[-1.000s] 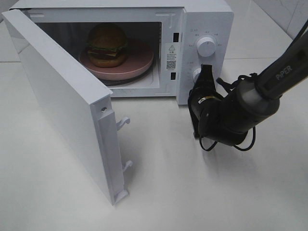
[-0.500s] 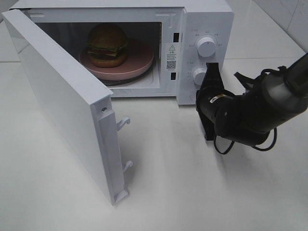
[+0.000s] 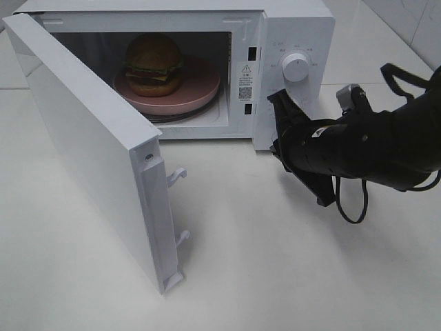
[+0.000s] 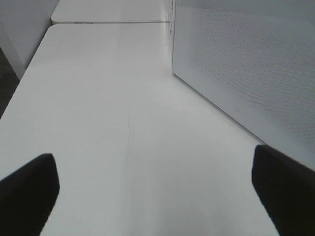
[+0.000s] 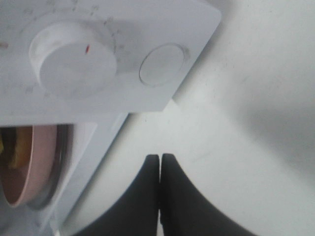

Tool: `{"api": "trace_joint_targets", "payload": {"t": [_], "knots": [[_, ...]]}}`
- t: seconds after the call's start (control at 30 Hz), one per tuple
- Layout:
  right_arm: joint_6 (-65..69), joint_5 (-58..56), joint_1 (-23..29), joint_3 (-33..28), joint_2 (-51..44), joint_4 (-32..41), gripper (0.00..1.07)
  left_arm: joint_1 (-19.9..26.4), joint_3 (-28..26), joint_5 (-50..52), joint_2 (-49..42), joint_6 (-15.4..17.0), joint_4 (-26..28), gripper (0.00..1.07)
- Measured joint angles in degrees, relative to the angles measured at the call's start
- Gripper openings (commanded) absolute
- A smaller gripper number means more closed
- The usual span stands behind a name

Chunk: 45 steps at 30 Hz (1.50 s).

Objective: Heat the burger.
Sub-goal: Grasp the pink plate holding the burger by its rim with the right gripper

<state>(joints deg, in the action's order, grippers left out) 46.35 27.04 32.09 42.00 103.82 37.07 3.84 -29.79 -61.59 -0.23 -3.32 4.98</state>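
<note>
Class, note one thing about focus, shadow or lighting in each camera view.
Exterior high: sharp; the open white microwave door casts a soft shadow on the white table. Left wrist: the open left gripper shows dark, blurred fingertips. Right wrist: the round white dial looks slightly soft; the shut right gripper is an unlit black shape.

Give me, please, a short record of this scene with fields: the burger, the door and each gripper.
burger: on the pink plate, inside the microwave
door: wide open, swung to the left
left gripper: jaws open, holding nothing, low over the table
right gripper: jaws shut, empty, facing the control panel, not touching it
not yet done: closing the door
</note>
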Motion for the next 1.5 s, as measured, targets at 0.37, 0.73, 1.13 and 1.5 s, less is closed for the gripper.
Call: {"api": "trace_joint_targets", "payload": {"t": [0.37, 0.73, 1.13, 1.5], "knots": [[-26.76, -21.89, -0.23, 0.11, -9.22, -1.66, 0.00, 0.00, 0.00, 0.00, 0.00, 0.00, 0.00, 1.00], [-38.22, -42.80, -2.98, 4.47, -12.89, -11.57, 0.00, 0.00, 0.00, 0.00, 0.00, 0.00, 0.00, 1.00], [-67.15, -71.05, -3.32, 13.06, -13.29, -23.95, 0.04, 0.00, 0.00, 0.00, 0.00, 0.00, 0.00, 1.00], [-104.97, -76.38, -3.32, 13.58, -13.29, -24.52, 0.06, 0.00, 0.00, 0.00, 0.00, 0.00, 0.00, 1.00]]}}
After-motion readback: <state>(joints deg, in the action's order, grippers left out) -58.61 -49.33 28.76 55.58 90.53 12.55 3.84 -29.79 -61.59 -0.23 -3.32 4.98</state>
